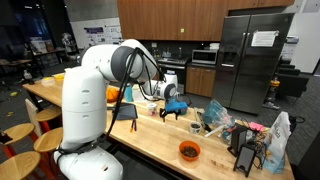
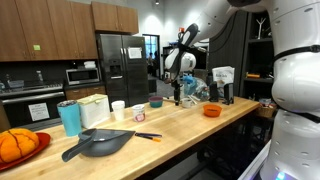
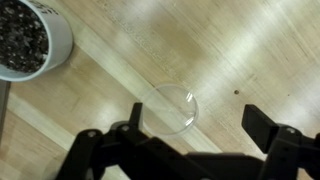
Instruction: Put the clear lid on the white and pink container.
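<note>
Gripper (image 3: 195, 120) spread wide, empty. Clear lid (image 3: 168, 108) lies flat on the wooden table (image 3: 250, 50) between the jaws, off-centre. White container (image 3: 62, 48) sits far left. Centre over the lid, descend straight, pinch its rim gently.

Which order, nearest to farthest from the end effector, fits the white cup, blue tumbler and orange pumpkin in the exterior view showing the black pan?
1. White cup, mid-table, closest to the end effector.
2. Blue tumbler, further left in frame.
3. Orange pumpkin, far-left table end.
</note>
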Robot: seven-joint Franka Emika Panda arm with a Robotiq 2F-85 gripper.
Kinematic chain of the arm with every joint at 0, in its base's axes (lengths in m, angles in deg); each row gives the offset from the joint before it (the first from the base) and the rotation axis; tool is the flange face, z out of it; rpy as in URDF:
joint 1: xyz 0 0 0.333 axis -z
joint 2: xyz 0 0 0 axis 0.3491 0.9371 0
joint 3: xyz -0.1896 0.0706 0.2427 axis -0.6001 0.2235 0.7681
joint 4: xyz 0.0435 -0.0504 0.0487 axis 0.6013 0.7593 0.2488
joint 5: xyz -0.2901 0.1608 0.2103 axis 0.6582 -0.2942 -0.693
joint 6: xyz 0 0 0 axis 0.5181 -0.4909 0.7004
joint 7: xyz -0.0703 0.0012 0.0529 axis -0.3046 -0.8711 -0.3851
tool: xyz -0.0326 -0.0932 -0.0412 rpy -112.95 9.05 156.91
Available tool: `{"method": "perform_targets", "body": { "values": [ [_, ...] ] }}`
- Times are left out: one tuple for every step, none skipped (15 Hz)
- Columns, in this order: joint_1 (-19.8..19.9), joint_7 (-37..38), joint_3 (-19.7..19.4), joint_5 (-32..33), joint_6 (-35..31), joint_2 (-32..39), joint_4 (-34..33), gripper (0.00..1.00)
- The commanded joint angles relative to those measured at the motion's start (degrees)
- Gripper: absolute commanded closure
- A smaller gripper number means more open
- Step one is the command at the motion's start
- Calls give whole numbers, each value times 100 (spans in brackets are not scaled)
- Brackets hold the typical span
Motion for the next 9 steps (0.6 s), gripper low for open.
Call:
{"method": "perform_targets", "body": {
  "values": [
    [150, -428, 208, -155, -37, 290, -221, 0],
    [146, -487, 229, -120, -97, 344, -233, 0],
    [174, -600, 282, -190, -112, 383, -255, 0],
    [168, -637, 299, -158, -150, 433, -269, 0],
    [170, -677, 324, -151, -151, 470, -296, 0],
    [168, -685, 341, -134, -176, 492, -296, 0],
    [174, -714, 355, -124, -186, 512, -297, 0],
    [169, -733, 368, -121, -180, 516, -293, 0],
    [166, -743, 372, -108, -176, 538, -303, 0]
  ]
}}
